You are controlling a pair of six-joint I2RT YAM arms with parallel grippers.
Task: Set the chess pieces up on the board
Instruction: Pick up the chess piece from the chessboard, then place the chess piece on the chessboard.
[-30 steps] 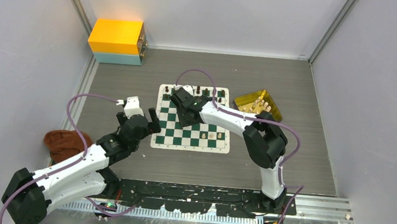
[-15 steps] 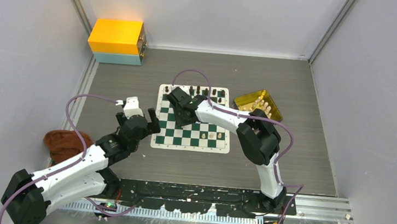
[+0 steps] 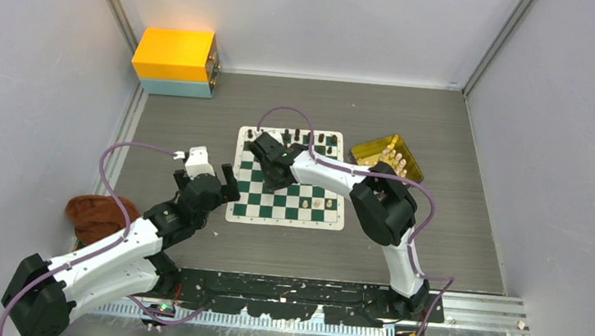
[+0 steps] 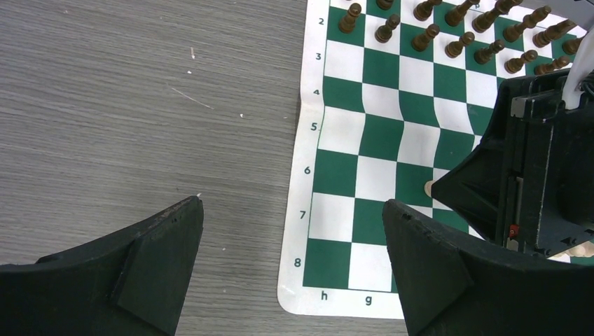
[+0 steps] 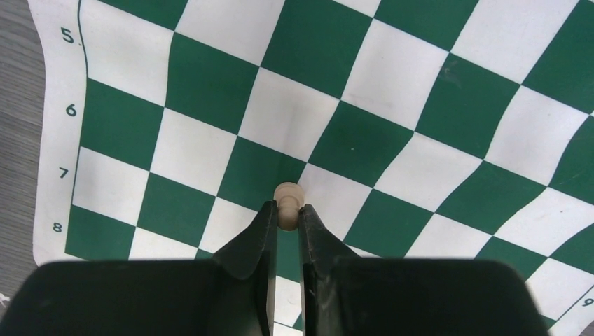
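Got a pale pawn (image 5: pixel 288 196) pinched by the neck in the right gripper (image 5: pixel 287 222), with the jaws closed snug on both sides and the wider round base poking out front. Hovering or standing around row 7 on the board (image 5: pixel 392 77), can't tell which, right over a green/white corner rather than mid-square, so probably needs a small nudge before letting go. Sensible grip though: thin neck, upright, easy to plant straight. Keeping the left gripper (image 4: pixel 291 210) parked at the board's edge, half over the bare surface (image 4: pixel 140 105), with jaws spread wide around nothing, presumably to stay out of the working arm's way. Seeing the dark pieces (image 4: pixel 427 35) already lined up along the far rows. Plenty of pale pieces (image 3: pixel 391 157) waiting in the gold tray (image 3: pixel 361 152) just beside the board, so lots left to do.
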